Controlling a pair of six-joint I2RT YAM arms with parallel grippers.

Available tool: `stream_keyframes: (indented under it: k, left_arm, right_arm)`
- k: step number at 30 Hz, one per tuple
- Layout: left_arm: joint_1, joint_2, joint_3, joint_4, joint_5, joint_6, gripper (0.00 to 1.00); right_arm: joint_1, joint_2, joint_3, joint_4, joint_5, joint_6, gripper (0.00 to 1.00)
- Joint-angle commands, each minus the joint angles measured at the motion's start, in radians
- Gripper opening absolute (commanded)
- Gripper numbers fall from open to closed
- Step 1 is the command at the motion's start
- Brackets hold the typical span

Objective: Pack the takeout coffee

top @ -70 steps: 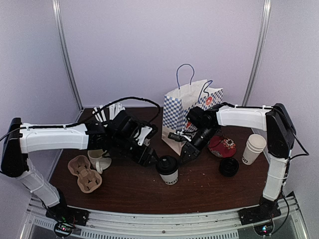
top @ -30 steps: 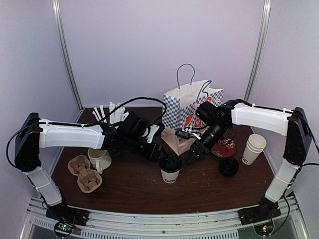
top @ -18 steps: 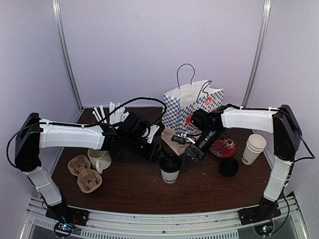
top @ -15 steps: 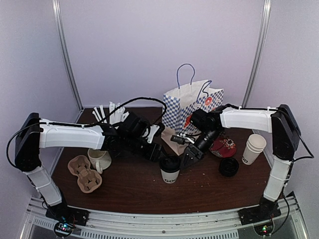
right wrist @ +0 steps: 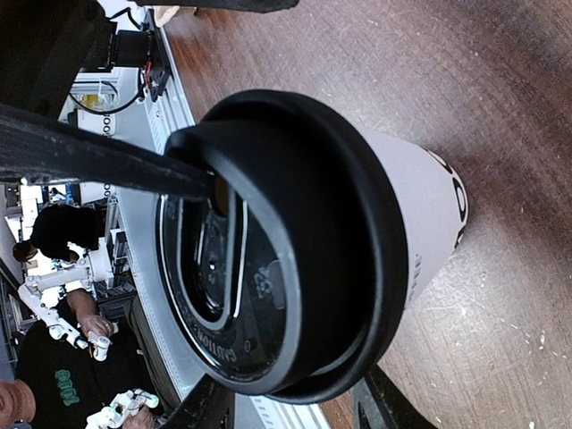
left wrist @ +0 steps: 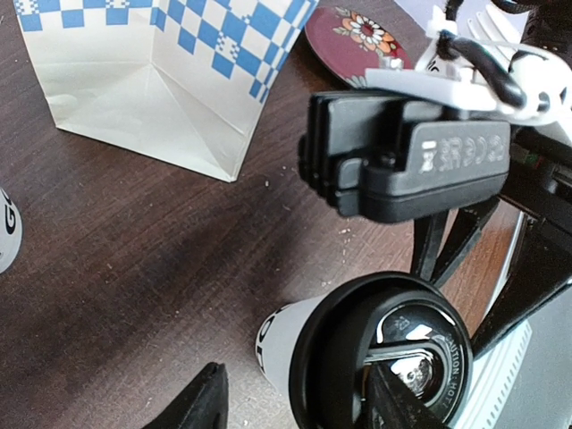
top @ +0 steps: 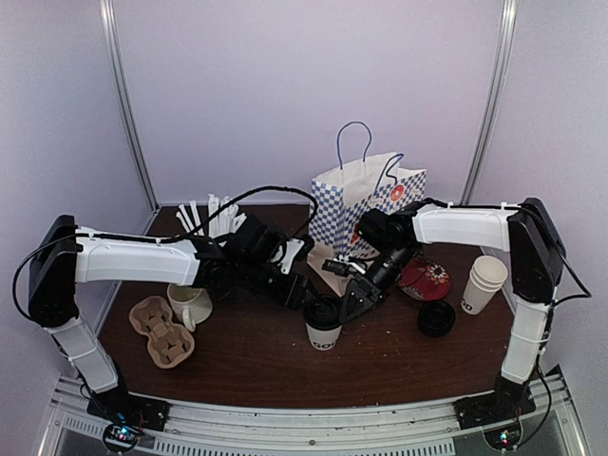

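Checking in from my remote station. The biggest thing here is the surface [top: 247,370], dark brown with a wood grain and a few pale crumbs on it. At the far middle stands a paper bag [top: 366,204], white with blue checks, a sharply folded base and blue cord handles. I can't see into it from any view.

Near left is a moulded pulp carrier [top: 163,332], beige and fibrous, with round wells. Over on the right a stack of white paper cups [top: 484,282] stands upright, nested one inside another. Just beside the carrier on its far side sits a cream ceramic mug [top: 190,302], smooth, with a handle. A bunch of white plastic utensils [top: 211,217] pokes up at the far left, and whatever holds them is hidden behind the arm. Right of the bag lies a round red floral plate [top: 425,278].

The takeout coffee [top: 323,331] stands upright mid-surface, just nearer than the bag. It's a tapered white paper cup with black lettering low down and a shiny black plastic lid [right wrist: 268,232] on top. The left end effector [top: 306,296] is at the cup's left with its fingers [left wrist: 207,402] apart, one of them over the lid. The right end effector [top: 348,302] is at the cup's right, fingers apart around the lid's edge, and I can't tell if they touch it.

Smallest is a loose black lid [top: 437,319], near right.
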Motion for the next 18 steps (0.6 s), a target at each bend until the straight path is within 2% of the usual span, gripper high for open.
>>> stream_keyframes:
  k: [1,6,10,18]
  left_arm:
    - [0.008,0.020,-0.038,-0.018,-0.024,0.009,0.53]
    - [0.008,0.006,-0.072,-0.039,-0.059,0.019,0.52]
    - [0.008,-0.015,-0.072,-0.031,-0.053,0.032,0.53]
    - [0.008,-0.072,0.002,0.033,0.011,0.084,0.62]
  right_arm:
    - [0.003,0.105,-0.026,0.043,0.357,0.033,0.44]
    - [0.001,0.134,-0.018,0.034,0.406,0.023,0.43]
    - [-0.007,0.117,0.027,0.012,0.322,-0.003,0.43]
    - [-0.010,-0.004,0.090,-0.063,0.145,-0.095,0.46]
